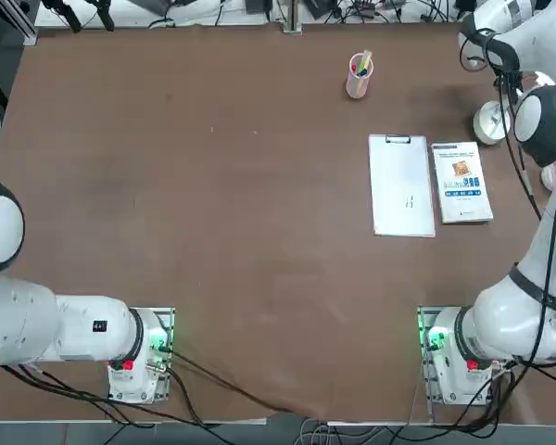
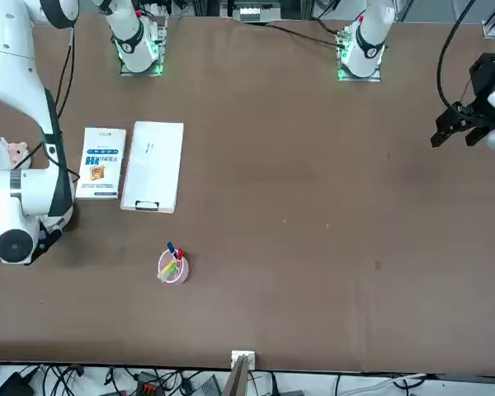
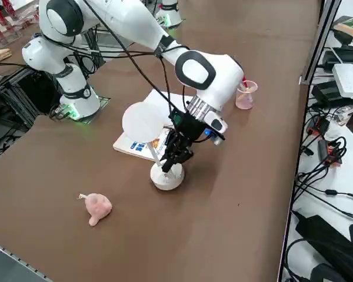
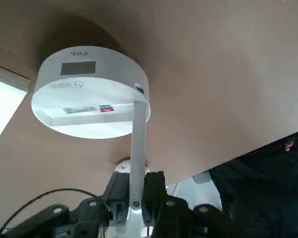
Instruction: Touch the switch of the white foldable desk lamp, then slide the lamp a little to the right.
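Claw [image 4: 136, 187] pressed shut on the slim, flat arm of the white lamp [image 3: 167, 180], right of the glossy book [image 1: 461, 183]. From its smooth round base, the lamp's long axis slants up, near and right toward its oval head; I judge the slide should carry base and claw right together, across the brown table [image 3: 141, 247].
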Robot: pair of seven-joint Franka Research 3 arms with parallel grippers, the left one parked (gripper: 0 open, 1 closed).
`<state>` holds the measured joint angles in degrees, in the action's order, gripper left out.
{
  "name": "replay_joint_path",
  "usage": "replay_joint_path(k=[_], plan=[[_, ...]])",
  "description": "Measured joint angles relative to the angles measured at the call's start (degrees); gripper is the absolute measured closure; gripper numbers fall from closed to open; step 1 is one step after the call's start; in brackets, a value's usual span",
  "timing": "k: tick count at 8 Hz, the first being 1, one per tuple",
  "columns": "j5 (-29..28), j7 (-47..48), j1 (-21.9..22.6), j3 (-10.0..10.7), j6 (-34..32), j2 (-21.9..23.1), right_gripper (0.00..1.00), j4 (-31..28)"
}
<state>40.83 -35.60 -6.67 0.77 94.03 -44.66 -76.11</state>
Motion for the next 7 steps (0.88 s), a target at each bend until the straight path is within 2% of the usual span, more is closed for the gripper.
replay_joint_path(k=[5, 7], plan=[[0.26, 0.65, -0.05, 0.03, 0.01, -1.58, 0.82, 0.31], [0.26, 1.35, -0.05, 0.03, 0.02, -1.61, 0.72, 0.52]])
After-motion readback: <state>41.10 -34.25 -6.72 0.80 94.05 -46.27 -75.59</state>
